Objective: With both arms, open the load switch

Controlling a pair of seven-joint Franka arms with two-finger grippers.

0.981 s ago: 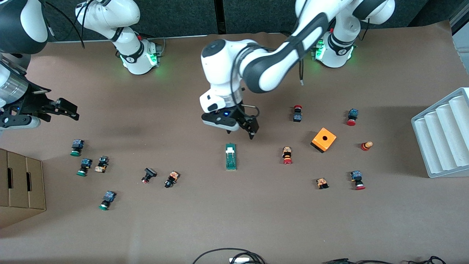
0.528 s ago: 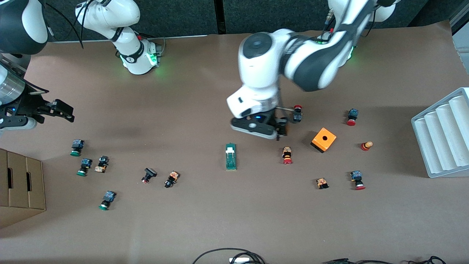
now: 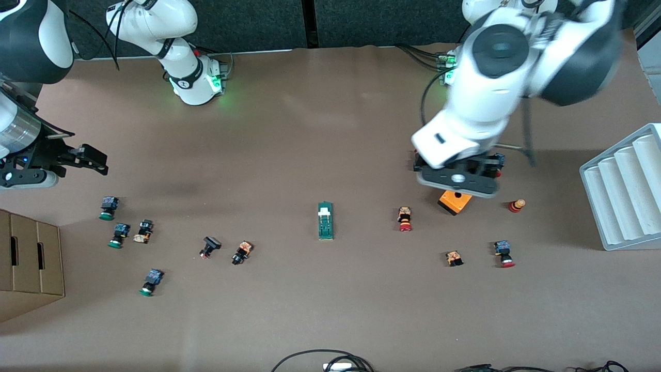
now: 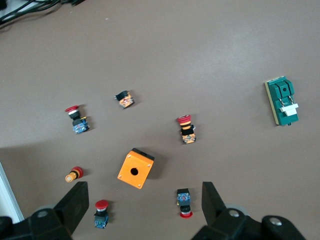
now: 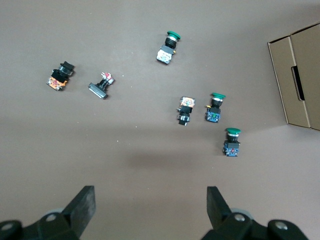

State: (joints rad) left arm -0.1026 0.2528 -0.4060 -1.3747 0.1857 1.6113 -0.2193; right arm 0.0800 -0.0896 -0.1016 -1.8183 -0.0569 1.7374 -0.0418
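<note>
The right gripper (image 3: 95, 160) hangs with fingers apart at the right arm's end of the table, well away from the load switch (image 3: 325, 220), which lies flat mid-table. The left gripper (image 3: 457, 178), fingers apart and empty, has swung from just beside the switch to above the orange cube (image 3: 454, 200). Both arms appear to be retreating, so the opening is likely finished.

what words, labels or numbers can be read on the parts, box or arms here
None can be read.
Round black mark on the white base collar of the right arm: a logo shape, no letters legible.
Narrow dark-green load switch: no print visible.
Orange cube with a hole: plain faces.
Brown cardboard box: no print visible.
</note>
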